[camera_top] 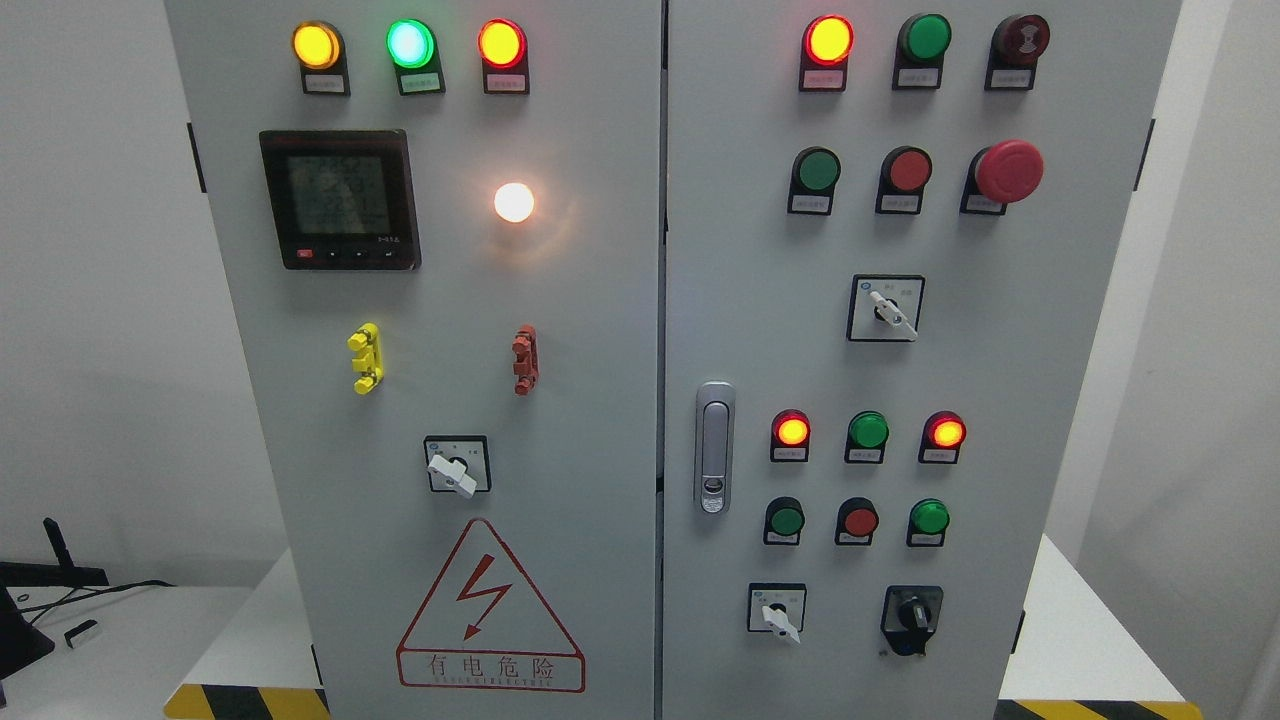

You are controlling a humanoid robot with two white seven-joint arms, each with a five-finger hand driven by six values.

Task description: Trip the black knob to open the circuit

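Note:
The black knob [912, 617] sits on a black plate at the lower right of the right cabinet door [1000, 400], its handle standing roughly upright. A white-handled selector switch [779, 612] is mounted just left of it, pointer turned down to the right. Neither of my hands nor arms shows anywhere in the head view.
Grey electrical cabinet with two doors. Lit red lamps [791, 431], green and red buttons [859, 521] above the knob, a red mushroom stop button [1007, 171] top right, a door latch [713, 447] at the middle. Left door has a meter [339, 199] and a warning triangle [487, 610].

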